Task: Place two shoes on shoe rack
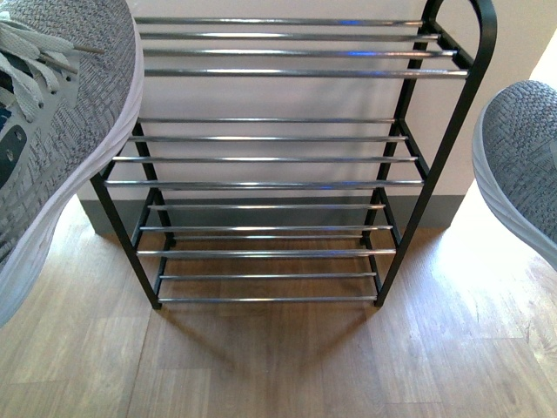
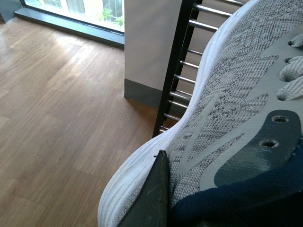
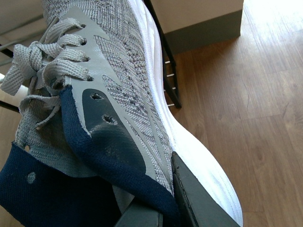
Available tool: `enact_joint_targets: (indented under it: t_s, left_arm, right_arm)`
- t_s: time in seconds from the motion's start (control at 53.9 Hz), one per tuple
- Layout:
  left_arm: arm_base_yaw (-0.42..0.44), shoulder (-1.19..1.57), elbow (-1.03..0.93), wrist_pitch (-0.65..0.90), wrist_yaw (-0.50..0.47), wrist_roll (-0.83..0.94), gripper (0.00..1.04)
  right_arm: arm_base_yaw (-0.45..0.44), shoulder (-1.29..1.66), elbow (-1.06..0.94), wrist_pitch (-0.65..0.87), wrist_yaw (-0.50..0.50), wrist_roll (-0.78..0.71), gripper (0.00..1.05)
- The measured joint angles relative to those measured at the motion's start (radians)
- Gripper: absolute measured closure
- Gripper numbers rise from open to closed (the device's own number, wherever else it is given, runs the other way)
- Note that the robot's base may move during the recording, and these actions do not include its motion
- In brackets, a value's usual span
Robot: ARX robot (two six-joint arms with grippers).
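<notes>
The rack (image 1: 270,184) stood straight ahead, its shelves open from front and above. The black side frames (image 1: 452,113) bounded the width. The left shoe (image 1: 61,122) and right shoe (image 1: 522,165) crowded both flanks. The floor (image 1: 261,366) in front lay open. The wall (image 1: 287,96) apparently closed off the back.

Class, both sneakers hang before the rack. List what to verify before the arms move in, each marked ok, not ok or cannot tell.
Left sneaker gripped: ok, left finger presses its side.
Right sneaker gripped: ok, right finger presses its side.
Rack shelves free: ok, none seen holds a shoe.
Sneakers over a shelf: not ok, both off to the sides.
Height above top shelf: cannot tell.
</notes>
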Motion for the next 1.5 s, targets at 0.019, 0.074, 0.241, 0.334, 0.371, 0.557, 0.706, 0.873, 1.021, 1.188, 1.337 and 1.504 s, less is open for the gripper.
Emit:
enact_joint_targets:
  t_s: [0.019,0.074,0.241,0.334,0.371,0.557,0.706,0.873,1.021,1.188,1.337,1.504]
  left_arm:
    - [0.000,0.000,0.000,0.000,0.000,0.000,1.03]
    - [0.000,0.000,0.000,0.000,0.000,0.000,1.03]
    - [0.000,0.000,0.000,0.000,-0.001,0.000,1.03]
    - [0.000,0.000,0.000,0.000,-0.001,0.000,1.03]
    - [0.000,0.000,0.000,0.000,-0.001,0.000,1.03]
    - [0.000,0.000,0.000,0.000,0.000,0.000,1.03]
    - [0.000,0.000,0.000,0.000,0.000,0.000,1.03]
    - [0.000,0.000,0.000,0.000,0.000,0.000,1.03]
    - [0.000,0.000,0.000,0.000,0.000,0.000,1.03]
    - [0.000,0.000,0.000,0.000,0.000,0.000,1.03]
    - [0.000,0.000,0.000,0.000,0.000,0.000,1.03]
    - [0.000,0.000,0.000,0.000,0.000,0.000,1.03]
  right_arm:
    - [0.000,0.000,0.000,0.000,0.000,0.000,1.04]
    - [0.000,0.000,0.000,0.000,0.000,0.000,1.04]
    - [0.000,0.000,0.000,0.000,0.000,0.000,1.04]
    - [0.000,0.000,0.001,0.000,-0.002,0.000,1.04]
    - [0.000,0.000,0.001,0.000,-0.001,0.000,1.04]
    - [0.013,0.017,-0.097,0.420,0.016,-0.069,1.04]
    - [0.100,-0.006,0.055,0.338,0.089,-0.056,1.04]
    - [0.310,0.068,0.315,0.114,0.180,0.055,1.04]
    - [0.494,0.246,0.570,-0.040,0.311,0.227,1.04]
    - [0.609,0.435,0.765,-0.140,0.483,0.389,1.04]
    - [0.650,0.545,0.853,-0.161,0.579,0.447,1.04]
    - [0.661,0.705,0.985,-0.219,0.636,0.498,1.04]
